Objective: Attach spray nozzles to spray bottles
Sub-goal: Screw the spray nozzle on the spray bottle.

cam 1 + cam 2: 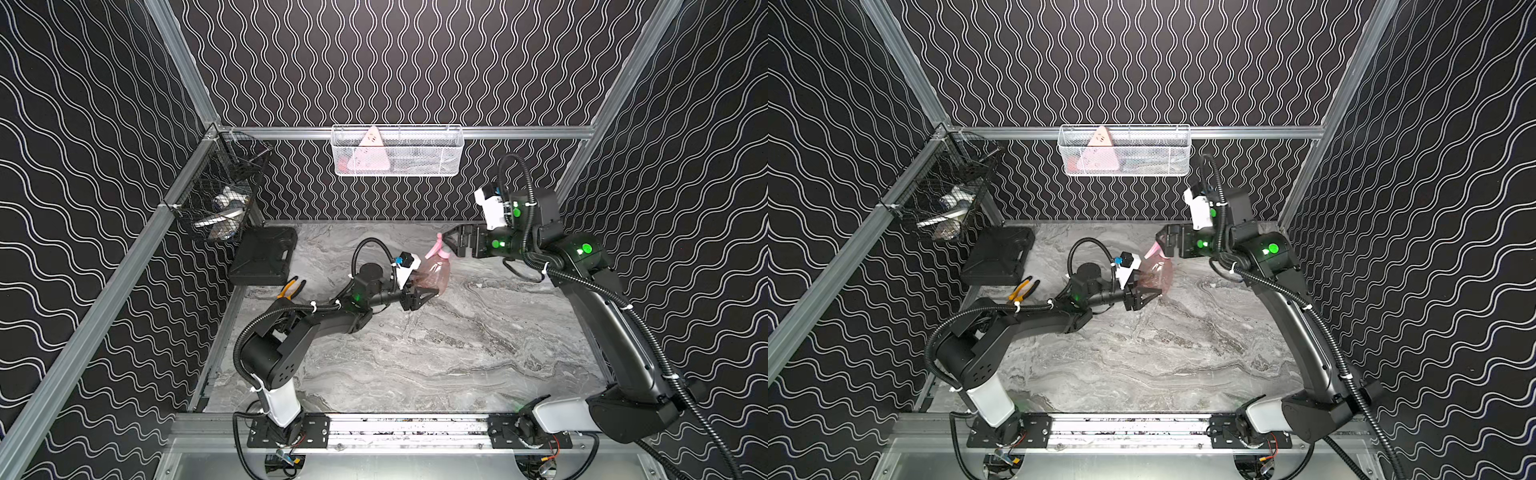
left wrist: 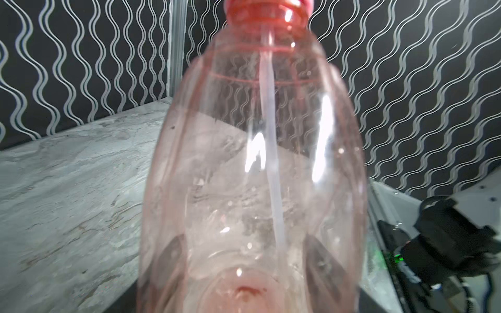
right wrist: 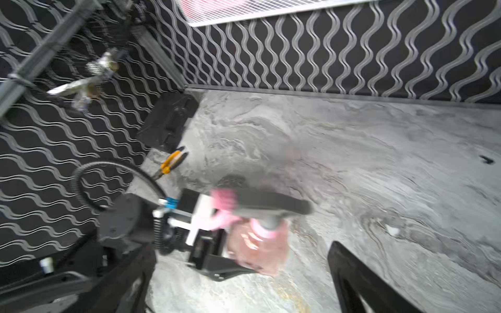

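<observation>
Marble in grey swirls covers the table (image 1: 415, 357). Black walls with white wavy lines close it in at the back and both sides, with aluminium framing at the corners. A white mesh basket (image 1: 436, 160) hangs on the back rail with a pale pink triangular plate (image 1: 371, 153) leaning inside. A black wire basket (image 1: 195, 216) hangs on the left wall, holding blurred whitish bits. Any lettering on these things is too small for me to read.

Towards the back middle, the left gripper (image 1: 426, 289) is clamped on the base of the spray bottle (image 1: 434, 272), holding it tilted with the neck toward the back wall. In the left wrist view its dark fingers (image 2: 168, 260) show through the clear pink wall. The spray nozzle (image 1: 437, 245) sits on the neck, its pale tube running down inside. Whether the collar is screwed tight I cannot tell. The right gripper (image 1: 451, 243) stands wide at the nozzle. In the blurred right wrist view both fingers are well clear of the head.

A black case (image 1: 264, 255) and yellow-handled pliers (image 1: 291, 287) lie in the back left corner by the table's edge. The front half and right side of the marble lie open, up to the metal rail (image 1: 415, 428) carrying both arm bases.
</observation>
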